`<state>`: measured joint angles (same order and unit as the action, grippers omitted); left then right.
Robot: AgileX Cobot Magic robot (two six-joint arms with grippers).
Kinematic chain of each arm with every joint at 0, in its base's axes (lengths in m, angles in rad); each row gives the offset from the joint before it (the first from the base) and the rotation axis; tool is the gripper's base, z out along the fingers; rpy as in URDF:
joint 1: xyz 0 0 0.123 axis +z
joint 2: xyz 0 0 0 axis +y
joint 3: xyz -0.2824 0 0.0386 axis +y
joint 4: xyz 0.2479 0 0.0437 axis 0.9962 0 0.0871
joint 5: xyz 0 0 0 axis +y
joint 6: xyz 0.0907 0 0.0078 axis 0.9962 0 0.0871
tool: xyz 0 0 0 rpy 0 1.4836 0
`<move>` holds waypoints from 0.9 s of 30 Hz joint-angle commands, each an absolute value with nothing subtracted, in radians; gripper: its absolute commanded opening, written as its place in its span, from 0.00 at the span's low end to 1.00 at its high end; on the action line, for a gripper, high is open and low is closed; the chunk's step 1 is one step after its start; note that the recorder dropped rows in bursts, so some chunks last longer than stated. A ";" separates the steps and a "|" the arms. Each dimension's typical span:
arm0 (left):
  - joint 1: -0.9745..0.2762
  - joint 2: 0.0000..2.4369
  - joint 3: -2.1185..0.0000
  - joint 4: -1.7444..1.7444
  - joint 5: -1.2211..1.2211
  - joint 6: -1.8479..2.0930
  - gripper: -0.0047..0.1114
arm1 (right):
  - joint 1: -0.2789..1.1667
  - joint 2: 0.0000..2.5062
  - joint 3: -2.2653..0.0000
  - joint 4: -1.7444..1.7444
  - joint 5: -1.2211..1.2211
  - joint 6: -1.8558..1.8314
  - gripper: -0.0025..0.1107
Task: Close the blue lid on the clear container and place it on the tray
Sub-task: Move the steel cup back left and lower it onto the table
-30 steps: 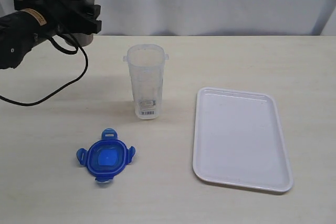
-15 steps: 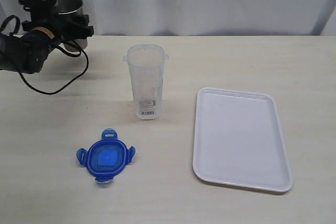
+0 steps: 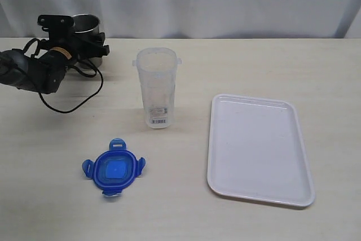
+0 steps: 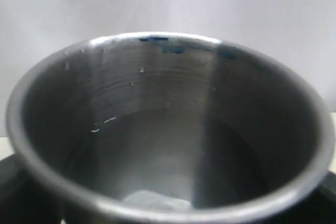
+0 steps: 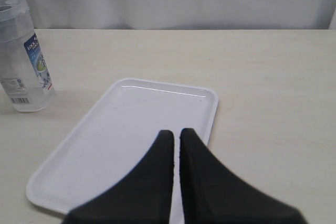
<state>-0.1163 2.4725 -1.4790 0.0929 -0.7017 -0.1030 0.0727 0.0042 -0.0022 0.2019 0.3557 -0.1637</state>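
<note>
Steel cup (image 3: 86,25) at far left of worktop (image 3: 254,63), clasped in left gripper (image 3: 84,49); blue lid (image 3: 113,168) flat near front; clear container (image 3: 157,86) upright, open-topped, mid-worktop; white tray (image 3: 256,150) just right; right gripper (image 5: 176,135) pressed together above tray

Blue lid (image 3: 113,168) is laid flat, flaps splayed, off the container. Clear container (image 3: 157,86) is stood upright behind it, uncovered, barcode sticker low. White tray (image 3: 258,148) is laid flat right of both.
</note>
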 commanded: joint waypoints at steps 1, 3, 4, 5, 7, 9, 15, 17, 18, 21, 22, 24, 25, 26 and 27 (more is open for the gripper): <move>-0.117 2.474 -1.483 0.103 -0.687 -0.110 0.04 | 0.067 0.000 0.000 0.194 0.358 -0.169 0.06; -0.117 2.474 -1.483 0.104 -0.683 -0.110 0.11 | 0.067 0.000 0.000 0.194 0.358 -0.169 0.06; -0.117 2.474 -1.483 0.104 -0.681 -0.110 0.15 | 0.067 0.000 0.000 0.194 0.358 -0.169 0.06; -0.117 2.474 -1.483 0.104 -0.681 -0.110 0.28 | 0.067 0.000 0.000 0.194 0.358 -0.169 0.06; -0.117 2.474 -1.483 0.100 -0.681 -0.110 0.54 | 0.067 0.000 0.000 0.194 0.358 -0.169 0.06; -0.117 2.474 -1.483 0.086 -0.681 -0.110 0.80 | 0.067 0.000 0.000 0.194 0.358 -0.169 0.06; -0.117 2.474 -1.483 0.091 -0.679 -0.100 0.92 | 0.067 0.000 0.000 0.194 0.358 -0.169 0.06; -0.117 2.474 -1.483 0.095 -0.679 -0.100 0.92 | 0.067 0.000 0.000 0.194 0.358 -0.169 0.06; -0.117 2.474 -1.483 0.095 -0.645 -0.103 0.92 | 0.067 0.000 0.000 0.194 0.358 -0.169 0.06; -0.117 2.472 -1.483 0.122 -0.603 -0.101 0.92 | 0.067 0.000 0.000 0.194 0.358 -0.169 0.06; -0.117 2.472 -1.483 0.120 -0.603 -0.101 0.92 | 0.067 0.000 0.000 0.194 0.358 -0.169 0.06; -0.117 2.472 -1.483 0.120 -0.603 -0.101 0.92 | 0.067 0.000 0.000 0.194 0.358 -0.169 0.06; -0.117 2.472 -1.483 0.120 -0.603 -0.101 0.92 | 0.067 0.000 0.000 0.194 0.358 -0.169 0.06; -0.117 2.470 -1.483 0.120 -0.605 -0.101 0.92 | 0.067 0.000 0.000 0.194 0.358 -0.169 0.06; -0.117 2.470 -1.483 0.120 -0.607 -0.101 0.92 | 0.067 0.000 0.000 0.194 0.358 -0.169 0.06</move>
